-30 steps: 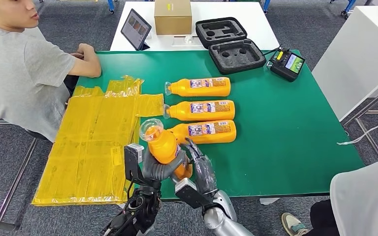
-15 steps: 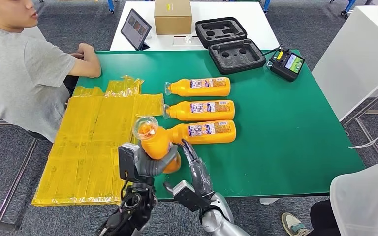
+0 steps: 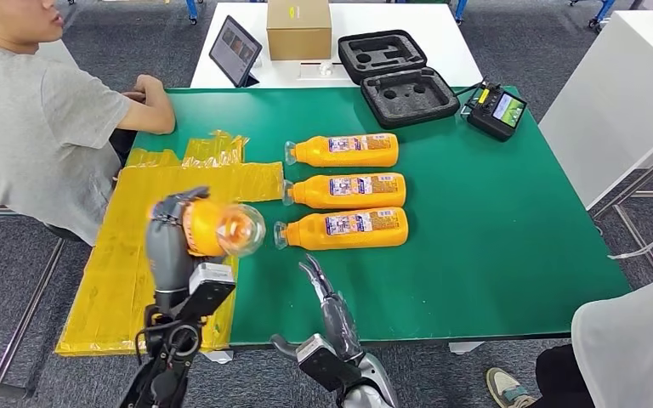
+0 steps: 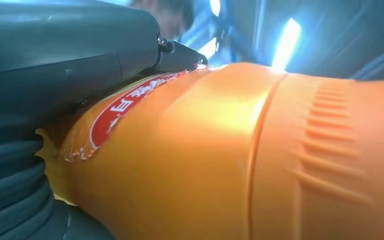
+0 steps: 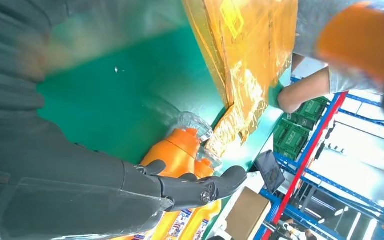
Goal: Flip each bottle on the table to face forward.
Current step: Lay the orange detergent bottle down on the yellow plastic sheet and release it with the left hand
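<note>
Head view: left hand swung bottle leftward

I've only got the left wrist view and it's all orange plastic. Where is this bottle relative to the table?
Observer: The left hand holds the bottle in the air above the yellow plastic sheets, on its side, with its clear cap toward the bottles on the table.
Operator: How many bottles are lying on the table?
Observer: Three bottles lie in a row on the green table, labels up, caps toward the yellow sheets.
Operator: Is the right hand holding anything?
Observer: No. The right hand is open above the table's near edge, in front of the nearest lying bottle and apart from it.
</note>
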Robot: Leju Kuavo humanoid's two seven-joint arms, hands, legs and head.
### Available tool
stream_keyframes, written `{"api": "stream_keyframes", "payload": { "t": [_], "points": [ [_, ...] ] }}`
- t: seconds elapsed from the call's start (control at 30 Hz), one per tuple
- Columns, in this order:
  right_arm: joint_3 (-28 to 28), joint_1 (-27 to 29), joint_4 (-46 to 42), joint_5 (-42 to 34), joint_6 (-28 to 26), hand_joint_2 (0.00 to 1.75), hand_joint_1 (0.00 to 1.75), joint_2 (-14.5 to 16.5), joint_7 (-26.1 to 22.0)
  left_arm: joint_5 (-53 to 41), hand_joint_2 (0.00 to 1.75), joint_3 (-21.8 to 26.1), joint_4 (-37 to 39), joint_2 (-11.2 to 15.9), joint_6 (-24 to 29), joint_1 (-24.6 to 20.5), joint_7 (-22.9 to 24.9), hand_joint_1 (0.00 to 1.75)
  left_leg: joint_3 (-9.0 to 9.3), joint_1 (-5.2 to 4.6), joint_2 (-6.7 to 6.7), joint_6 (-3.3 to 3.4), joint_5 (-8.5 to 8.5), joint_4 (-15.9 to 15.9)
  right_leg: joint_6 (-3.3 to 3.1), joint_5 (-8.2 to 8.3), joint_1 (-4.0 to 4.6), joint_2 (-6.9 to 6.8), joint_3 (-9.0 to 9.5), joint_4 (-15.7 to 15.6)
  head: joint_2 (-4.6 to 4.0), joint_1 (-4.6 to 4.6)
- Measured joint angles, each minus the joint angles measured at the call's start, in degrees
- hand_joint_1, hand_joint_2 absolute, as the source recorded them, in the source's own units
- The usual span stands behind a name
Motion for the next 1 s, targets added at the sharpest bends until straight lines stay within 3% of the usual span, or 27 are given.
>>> {"api": "stream_keyframes", "payload": {
  "t": [0.17,0.3,0.5,0.6,0.67,0.77,0.83,1.0],
  "points": [
    [-0.02,0.5,-0.51,-0.52,0.47,1.75,0.0,0.02,0.0,-27.35,1.75,9.16,-4.21,-1.8,0.05,-0.21,-0.03,1.75,0.0,0.0,0.02,-0.02,0.05,0.0,0.0,0.01,0.0,-0.01,0.0,0.0,0.0,0.0],
    [-0.02,0.59,-0.61,-0.62,0.51,1.75,0.0,0.03,0.0,-28.13,1.75,13.18,-5.62,-2.62,0.06,-0.22,0.08,1.75,0.0,0.01,0.0,-0.03,0.07,0.0,-0.01,0.01,0.01,-0.05,-0.02,0.0,0.0,-0.01],
    [-0.02,0.59,-0.82,-0.63,0.56,1.75,0.0,0.03,0.0,-28.21,1.75,15.46,-6.45,-3.2,0.07,-0.26,0.1,1.75,-0.03,0.01,-0.02,-0.05,0.08,0.0,-0.01,0.01,0.0,-0.09,-0.04,0.01,0.0,0.0],
    [-0.04,0.59,-0.93,-0.88,1.01,1.75,0.0,0.03,0.0,-33.32,1.75,16.83,-5.16,-3.46,0.06,-0.98,1.57,1.75,-0.03,0.0,-0.04,-0.04,0.09,0.0,-0.01,0.01,-0.01,-0.14,-0.06,0.0,0.0,0.0],
    [-0.25,0.62,-1.06,-1.21,2.06,1.75,0.0,0.03,0.0,-40.3,1.75,17.29,-2.11,-3.39,0.03,-2.12,7.79,1.75,-0.03,-0.01,-0.05,-0.03,0.1,0.01,-0.01,0.02,-0.01,-0.17,-0.07,0.0,0.0,0.0],
    [-1.34,0.86,-1.23,-1.72,4.67,1.75,0.0,0.12,0.0,-47.25,1.75,13.04,5.11,-1.6,-0.14,-4.61,25.67,1.75,-0.05,-0.02,-0.06,-0.02,0.14,0.01,-0.02,0.04,-0.01,-0.18,-0.08,0.0,0.0,-0.01],
    [-2.25,0.96,-1.23,-1.9,6.25,1.75,0.0,0.2,0.0,-47.86,1.75,9.01,11.38,0.26,-0.62,-7.36,34.12,1.75,-0.09,-0.02,-0.1,0.01,0.2,0.01,-0.01,0.06,0.0,-0.21,-0.08,0.0,0.0,-0.01],
    [-4.22,0.89,-1.2,-1.72,8.19,1.75,0.0,0.67,0.0,-47.85,1.75,2.66,28.03,3.23,-0.44,-14.54,40.9,1.75,-0.13,-0.01,-0.13,-0.01,0.27,0.01,0.01,0.1,0.0,-0.21,-0.09,0.02,0.0,-0.01]
  ]
}}
